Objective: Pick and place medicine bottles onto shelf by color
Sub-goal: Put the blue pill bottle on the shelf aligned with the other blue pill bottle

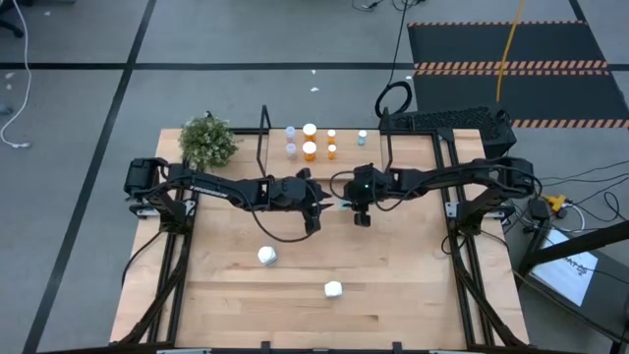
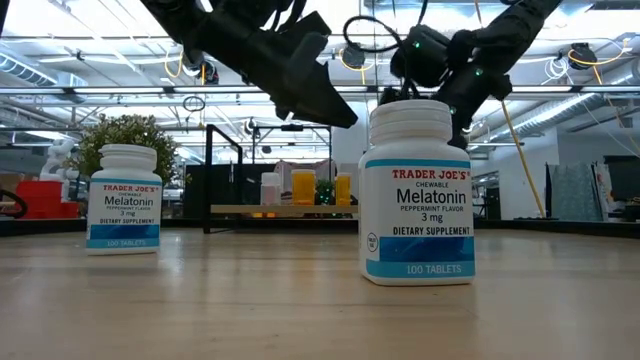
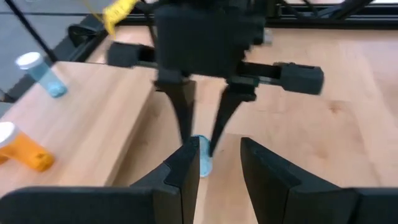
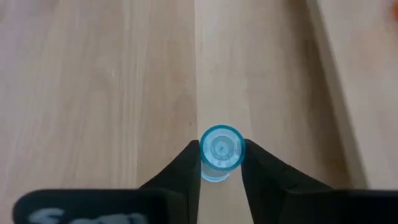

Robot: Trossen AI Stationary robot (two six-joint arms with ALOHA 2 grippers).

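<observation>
My right gripper [image 4: 221, 163] is shut on a tiny pale blue bottle [image 4: 221, 149] above the middle of the table [image 1: 361, 218]. My left gripper [image 3: 214, 168] is partly open and a little above it [image 1: 314, 214]. The shelf [image 1: 346, 147] at the far edge carries several upright orange [image 1: 310, 150] and pale blue or clear [image 1: 291, 133] bottles. Two white Melatonin bottles [image 2: 418, 195] [image 2: 120, 200] stand upright on the table nearer the front [image 1: 332, 289] [image 1: 266, 256]. My right gripper pinches the pale blue bottle's body [image 4: 219, 167] between its two fingertips [image 3: 186, 121], coming from above and pointing down. One round end of the bottle faces the wrist camera. The bottle appears lifted clear of the table. My left gripper's fingers are above and short of the bottle, not touching it.
A potted plant [image 1: 208, 141] sits at the far left corner beside the shelf's black frame upright [image 1: 263, 133]. Bare wood lies between the grippers and the two white bottles. A dark case [image 1: 447, 120] stands beyond the far right corner.
</observation>
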